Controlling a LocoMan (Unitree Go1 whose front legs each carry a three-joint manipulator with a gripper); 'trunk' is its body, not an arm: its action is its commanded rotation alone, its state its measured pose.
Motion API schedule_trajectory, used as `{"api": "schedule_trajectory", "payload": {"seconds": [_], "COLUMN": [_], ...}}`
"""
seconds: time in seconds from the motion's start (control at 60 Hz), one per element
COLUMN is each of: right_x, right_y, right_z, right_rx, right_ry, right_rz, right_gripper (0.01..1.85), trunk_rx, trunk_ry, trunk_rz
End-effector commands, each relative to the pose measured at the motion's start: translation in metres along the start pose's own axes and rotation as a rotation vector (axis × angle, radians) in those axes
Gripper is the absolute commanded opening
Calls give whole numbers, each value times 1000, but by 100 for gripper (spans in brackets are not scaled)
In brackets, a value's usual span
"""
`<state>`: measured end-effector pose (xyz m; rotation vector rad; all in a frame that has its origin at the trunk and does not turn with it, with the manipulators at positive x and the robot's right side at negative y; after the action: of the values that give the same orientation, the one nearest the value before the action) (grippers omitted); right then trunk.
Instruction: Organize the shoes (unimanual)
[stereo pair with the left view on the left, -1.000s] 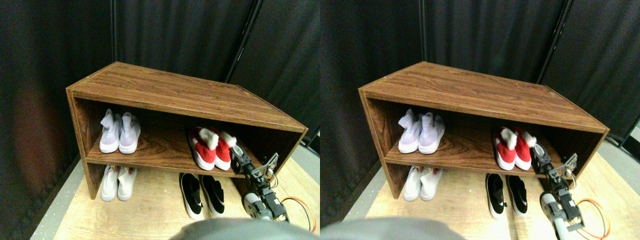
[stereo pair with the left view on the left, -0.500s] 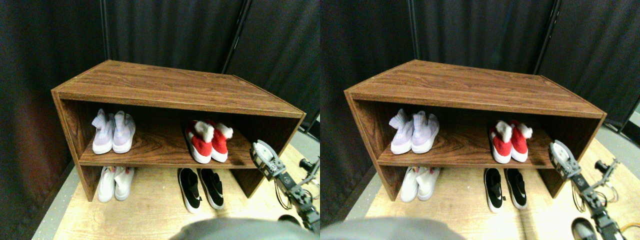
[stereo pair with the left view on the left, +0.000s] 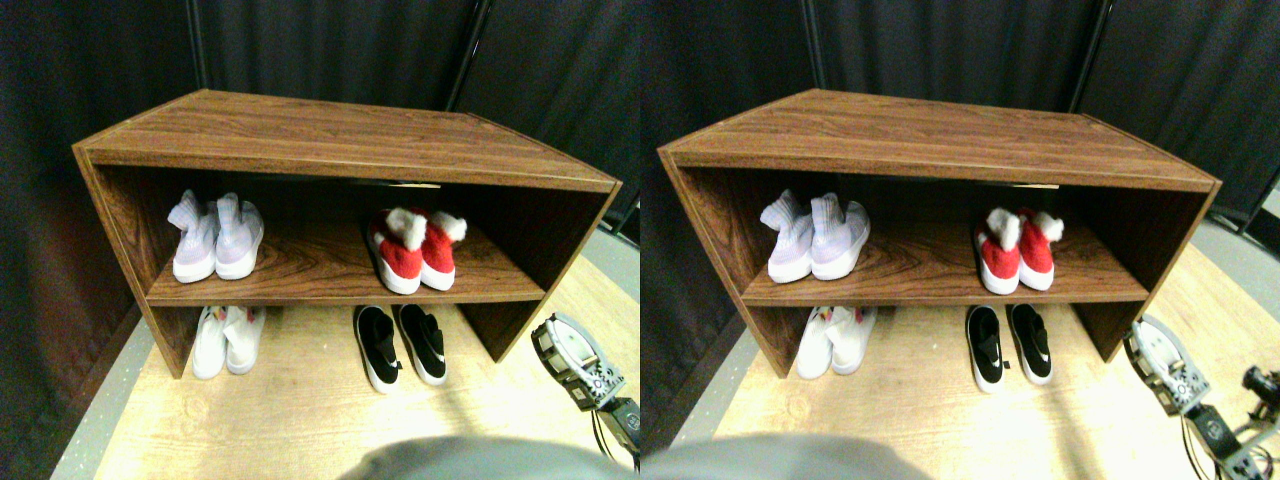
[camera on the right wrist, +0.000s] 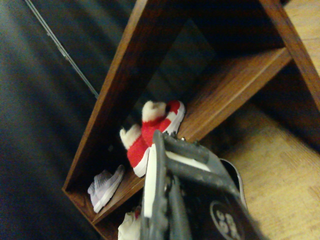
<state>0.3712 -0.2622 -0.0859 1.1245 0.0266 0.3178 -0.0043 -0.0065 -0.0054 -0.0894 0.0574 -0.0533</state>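
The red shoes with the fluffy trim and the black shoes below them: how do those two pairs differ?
The red pair has white fluffy trim at its openings; the black pair has none, only a small white mark on its sides. The red pair stands on the wooden rack's middle shelf; the black pair stands on the floor beneath that shelf. Both pairs have white soles and stand side by side, heels toward the camera.

Lavender shoes (stereo pair with the left view on the left: 215, 238), red shoes (stereo pair with the left view on the left: 412, 250) with white fluffy trim, white shoes (stereo pair with the left view on the left: 225, 340), black shoes (stereo pair with the left view on the left: 402, 346) with white soles; the shelf (stereo pair with the left view on the left: 330, 140) was dark woodgrain
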Motion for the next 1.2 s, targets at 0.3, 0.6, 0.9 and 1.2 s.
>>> {"api": "schedule_trajectory", "payload": {"seconds": [0.3,0.6,0.9,1.2], "right_x": [13,34,54,73], "right_y": [-61,-114,-143,-165], "right_z": [-36,-29,-8,-13], "right_rx": [187,171,128,172], "right_ry": [-5,-59,-105,-216], "right_rz": [-186,-294,-338,-474], "right_gripper": [6,6,6,6], "trunk_rx": [-21,-13,-9,-19], "trunk_ry": [71,68,43,26], "trunk_rz": [14,11,1,6]}}
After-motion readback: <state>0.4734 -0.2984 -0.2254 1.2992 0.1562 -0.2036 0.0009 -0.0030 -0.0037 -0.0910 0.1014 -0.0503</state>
